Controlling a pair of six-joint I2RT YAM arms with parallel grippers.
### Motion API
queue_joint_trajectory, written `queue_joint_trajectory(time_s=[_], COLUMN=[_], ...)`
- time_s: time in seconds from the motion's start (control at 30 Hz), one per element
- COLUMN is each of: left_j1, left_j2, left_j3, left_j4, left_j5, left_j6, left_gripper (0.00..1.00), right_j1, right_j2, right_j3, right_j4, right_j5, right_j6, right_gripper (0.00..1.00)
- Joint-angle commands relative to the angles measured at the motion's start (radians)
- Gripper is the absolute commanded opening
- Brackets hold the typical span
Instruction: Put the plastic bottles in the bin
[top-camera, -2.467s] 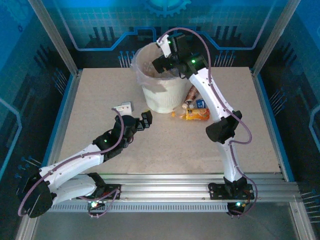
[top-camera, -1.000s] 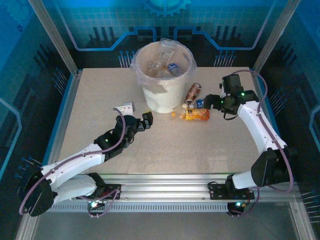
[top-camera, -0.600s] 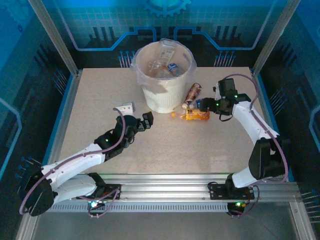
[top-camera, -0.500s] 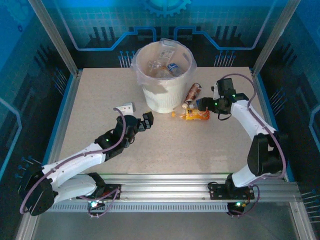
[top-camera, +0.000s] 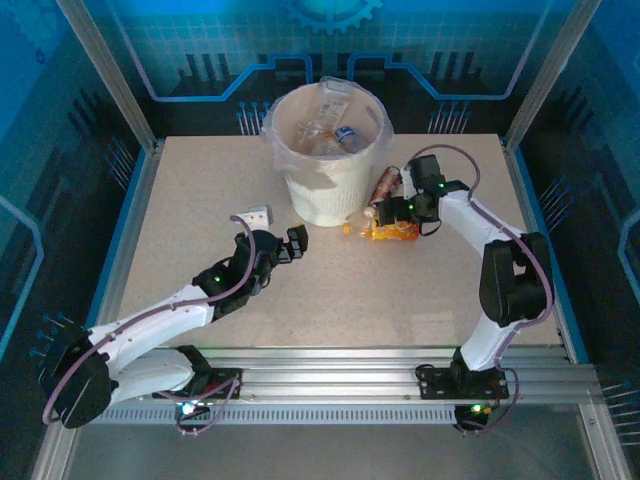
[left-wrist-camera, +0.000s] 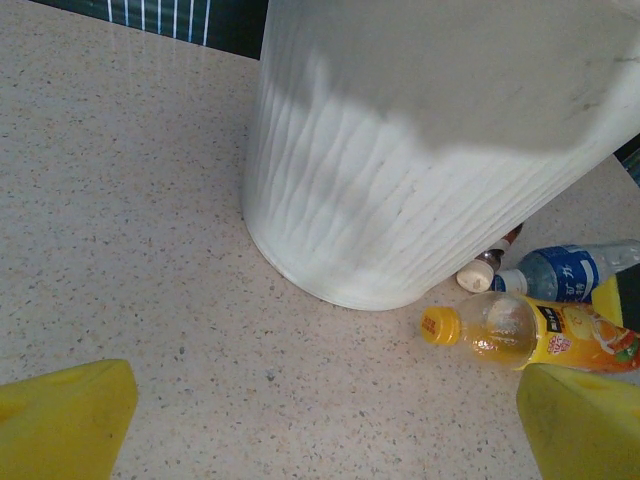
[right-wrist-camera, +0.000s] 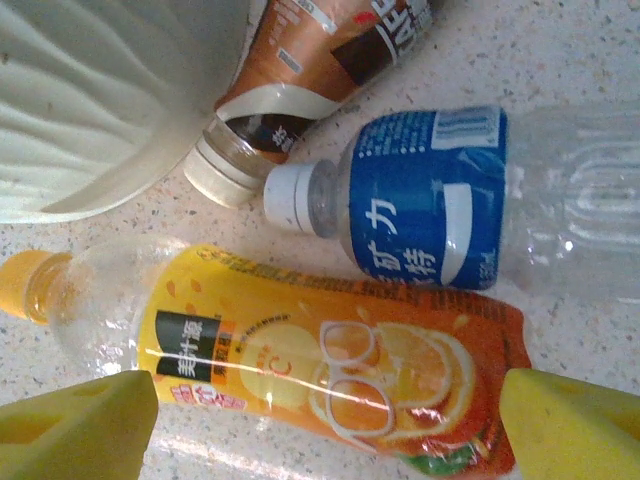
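The right gripper (top-camera: 383, 213) has left the tall white round plastic bin (top-camera: 325, 195) and come down to three bottles lying on the speckled beige counter (top-camera: 200, 200), just beside the bin's base. Its jaws stand wide, still above the clear bottle w/ orange label and yellow cap (right-wrist-camera: 330, 350), not closed yet. The blue-label bottle (right-wrist-camera: 430, 195) and brown-label bottle (right-wrist-camera: 320, 50) lie just behind. Other bottles (top-camera: 325, 128) are already in the bin, so the orange one is prob. the next pick. The left gripper (top-camera: 290, 243) stays wide open and empty.
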Motion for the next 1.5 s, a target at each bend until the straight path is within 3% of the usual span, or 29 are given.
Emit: queue_joint_trajectory(time_s=[0.0, 1.03, 1.47], left_j1=[0.008, 0.007, 0.008], left_j2=[0.006, 0.014, 0.046], left_j3=[0.008, 0.011, 0.029], left_j4=[-0.013, -0.017, -0.004], left_j5=[0.005, 0.007, 0.047], left_j6=[-0.001, 0.001, 0.01], left_gripper=[0.99, 0.99, 0.99], right_j1=[0.01, 0.037, 0.005], right_j2=[0.04, 0.049, 0.091], right_j3=[0.047, -0.005, 0.113], right_j4=[0.006, -0.078, -0.072], right_j5=[0.015, -0.004, -0.034], right_j6=[-0.024, -0.025, -0.035], right_gripper=[0.9, 0.92, 0.93])
